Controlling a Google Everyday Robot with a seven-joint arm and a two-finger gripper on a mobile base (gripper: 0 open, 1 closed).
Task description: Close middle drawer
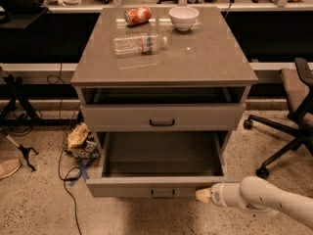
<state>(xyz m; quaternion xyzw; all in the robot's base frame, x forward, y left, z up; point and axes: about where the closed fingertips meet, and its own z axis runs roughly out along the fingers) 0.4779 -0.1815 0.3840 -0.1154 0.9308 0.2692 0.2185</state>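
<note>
Shoe [7,168] is showing at the far left edge on the speckled floor. Crumpled paper clutter [79,137] is lying just beside the cabinet [98,58], at its left foot. On the cabinet top, a clear plastic bottle [139,43] is lying on its side, with a red can [137,15] lying behind it and a white bowl [184,17] standing upright to the right of the can. The top drawer [205,116] is shut. Below it the middle drawer [122,186] is standing pulled well out, its grey tray bare and its black handle [163,193] facing the camera. The gripper [203,195] is resting against the right end of that drawer's front, on a white arm [259,199] reaching in from the lower right; its grip state cannot be told. An office chair [293,126] is standing at the right.
</note>
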